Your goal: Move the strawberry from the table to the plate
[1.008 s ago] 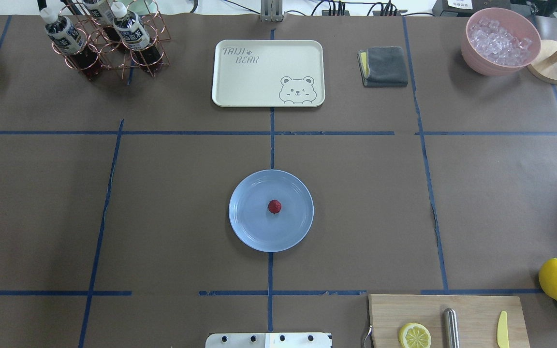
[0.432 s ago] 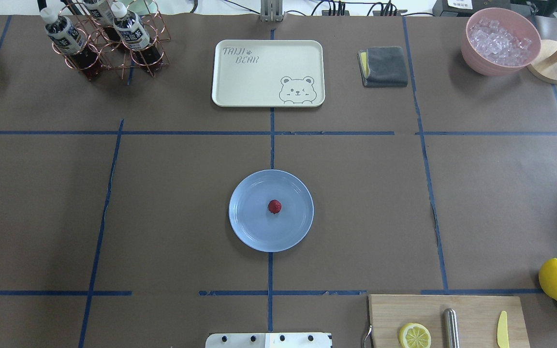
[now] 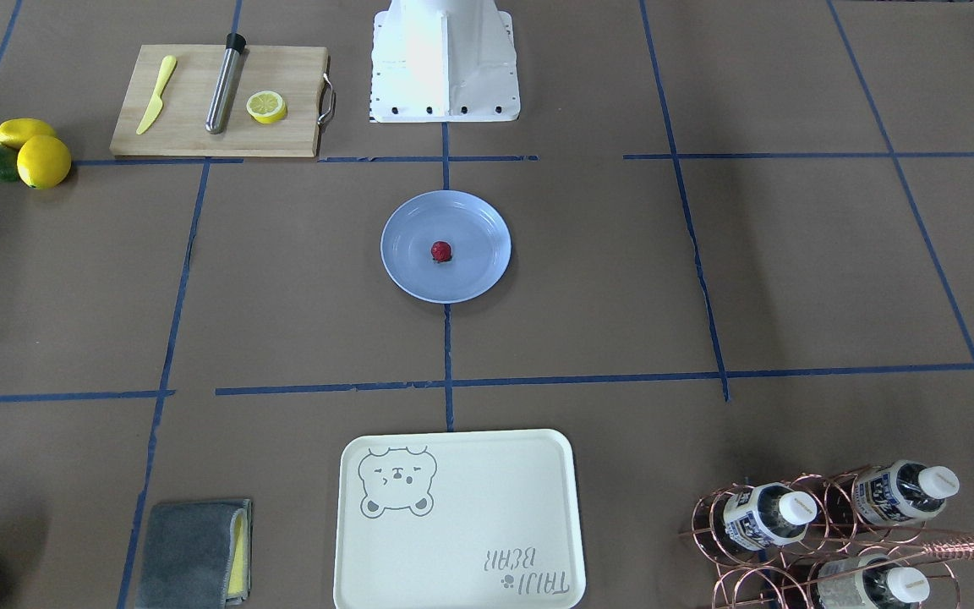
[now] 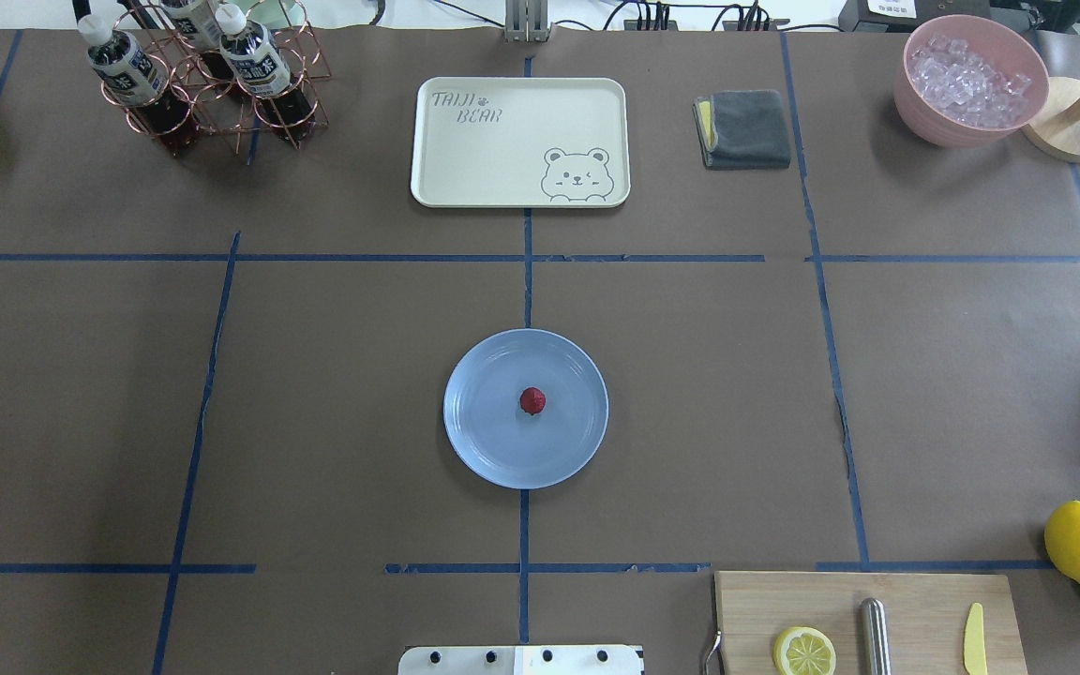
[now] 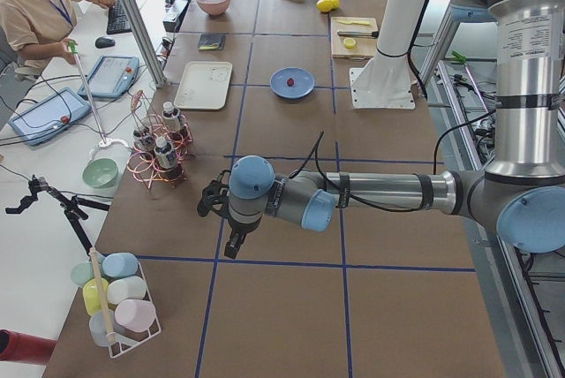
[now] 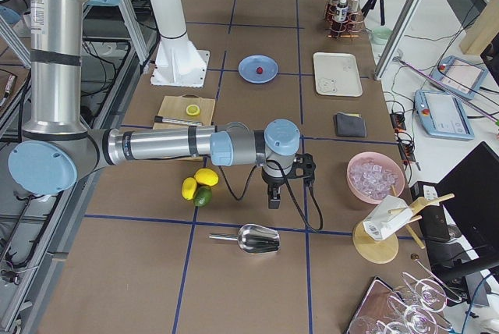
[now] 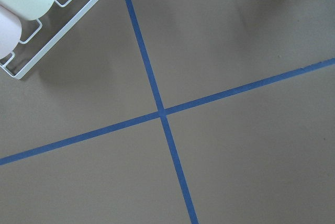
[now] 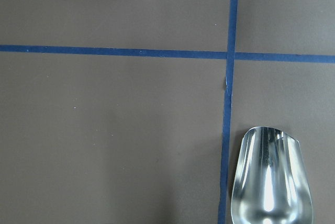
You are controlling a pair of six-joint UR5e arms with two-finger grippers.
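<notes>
Strawberry sits mid blue plate, job looks done, so left pincer and right pincer hang well clear, can't tell if they're open.

Left gripper and right gripper — jaws too small to judge.

The strawberry lies on the plate, toward twelve o'clock on the table. The near arm stretches across mid-table, and its left gripper points down above bare paper, too small to read. A bottle rack stands at the gripper's ten o'clock.
</notes>
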